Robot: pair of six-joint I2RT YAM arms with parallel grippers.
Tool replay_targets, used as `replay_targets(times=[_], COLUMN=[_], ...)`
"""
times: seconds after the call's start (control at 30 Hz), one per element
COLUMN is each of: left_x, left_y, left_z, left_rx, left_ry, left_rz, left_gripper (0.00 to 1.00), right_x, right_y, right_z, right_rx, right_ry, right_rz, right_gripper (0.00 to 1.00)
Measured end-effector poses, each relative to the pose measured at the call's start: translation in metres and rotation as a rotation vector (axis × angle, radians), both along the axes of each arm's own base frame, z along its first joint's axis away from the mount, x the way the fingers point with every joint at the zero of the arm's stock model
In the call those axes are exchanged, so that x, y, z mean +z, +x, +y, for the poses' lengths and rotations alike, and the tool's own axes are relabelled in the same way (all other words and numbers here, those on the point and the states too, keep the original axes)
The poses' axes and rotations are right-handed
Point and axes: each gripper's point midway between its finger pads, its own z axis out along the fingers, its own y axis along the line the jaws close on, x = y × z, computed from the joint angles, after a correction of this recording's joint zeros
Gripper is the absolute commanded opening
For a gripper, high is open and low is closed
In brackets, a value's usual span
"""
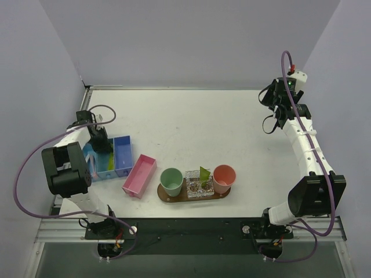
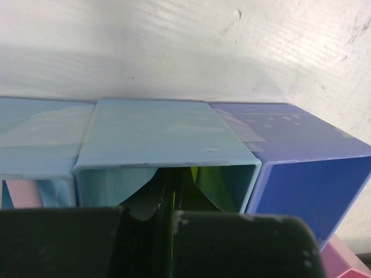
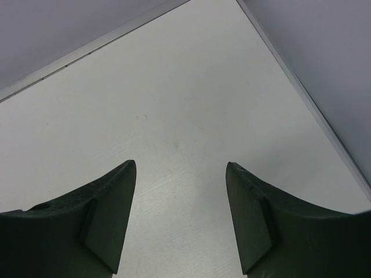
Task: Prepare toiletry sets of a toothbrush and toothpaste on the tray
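1. The left jaws have their fingers [image 2: 232, 243] close together, with only a thin slit between them. I cannot tell whether they grip anything. The right jaws are spread wide and hold nothing, with bare worktop [image 3: 174, 116] showing between their fingers [image 3: 110, 220].
2. The left arm [image 1: 66, 168] leans over a cluster of bins at the left edge of the worktop, and the left jaws are down at the mouth of the middle light-blue bin [image 2: 156, 130].
3. A yellow-green thing [image 2: 185, 182] lies inside that bin, right at the slit between the fingers.
4. A second light-blue bin [image 2: 35, 136] touches the first on its left. A pink shape [image 2: 23, 194] sits low inside it, but too little of it shows to name it.
5. A dark blue bin [image 1: 123, 155] touches the middle bin on its right.
6. A pink bin [image 1: 139, 175] lies just beside the dark blue one, set at an angle toward the near edge.
7. The tray [image 1: 185, 199] lies to the right of the pink bin, near the worktop's near edge and between the two arm bases.
8. Three cups stand in a row on the tray:
   - a green cup [image 1: 171, 181];
   - a clear glass cup [image 1: 197, 186] with a green piece [image 1: 204, 173] sticking up from it;
   - a salmon-pink cup [image 1: 224, 178].
9. The right arm [image 1: 301, 139] reaches toward the far right of the worktop, with the right jaws well apart from the tray.
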Motion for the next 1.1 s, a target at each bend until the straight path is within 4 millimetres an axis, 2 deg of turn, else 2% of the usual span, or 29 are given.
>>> replay_targets(times=[0.27, 0.73, 0.93, 1.1], left_x=[0.009, 0.076, 0.116, 0.177], left_y=[-0.033, -0.044, -0.051, -0.042], left_z=[-0.009, 0.009, 0.008, 0.0], left_rx=[-0.011, 0.043, 0.053, 0.033], left_ry=[0.004, 0.11, 0.15, 0.189], left_rz=[0.034, -0.126, -0.242, -0.411], left_gripper=[0.0, 0.0, 0.0, 0.0], right_x=[0.001, 0.007, 0.02, 0.049], right_y=[0.002, 0.005, 0.005, 0.009], right_z=[0.002, 0.015, 0.043, 0.072], right_rx=[0.014, 0.084, 0.185, 0.291], right_ry=[0.004, 0.001, -0.025, -0.02], right_rz=[-0.007, -0.02, -0.043, -0.12], right_gripper=[0.58, 0.58, 0.58, 0.58])
